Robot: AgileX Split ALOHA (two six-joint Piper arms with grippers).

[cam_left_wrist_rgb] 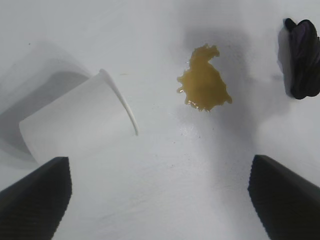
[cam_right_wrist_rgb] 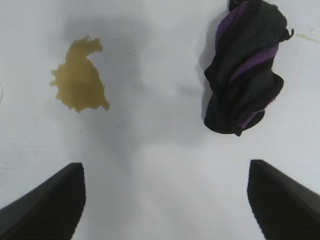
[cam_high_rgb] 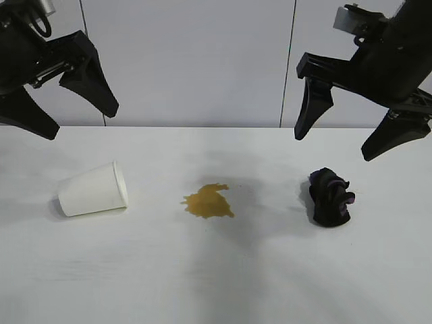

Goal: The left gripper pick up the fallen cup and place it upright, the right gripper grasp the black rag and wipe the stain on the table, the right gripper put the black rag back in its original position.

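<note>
Both arms up off the table (cam_high_rgb: 216,283), nothing held.

Left gripper (cam_high_rgb: 74,118): hangs in the air at the exterior view's left, above and slightly behind the cup (cam_high_rgb: 93,190). Fingers spread wide, pointing down at an angle, empty. In its wrist view both fingertips (cam_left_wrist_rgb: 35,200) frame bare tabletop, with the cup just beyond them.

Cup: white paper cup, on its side at the table's left. Rolled rim faces toward the stain (cam_high_rgb: 208,201), base points toward the left edge. Not touching the gripper or the liquid.

Stain: yellowish-brown blotch with ragged edges, roughly mid-table, between cup and rag. Well apart from both.

Right gripper (cam_high_rgb: 341,138): hangs at the exterior view's right, above and behind the black rag (cam_high_rgb: 329,196). Fingers also parted wide, angled downward, empty. Its wrist view shows the two fingertips (cam_right_wrist_rgb: 50,205) over bare table, rag and stain both beyond them.

Black rag: bunched wad, black with purple streaks in the folds, lying on the table's right side. No contact with the gripper, clear of the stain.

Arm shadows fall across the tabletop around the stain and the rag.
</note>
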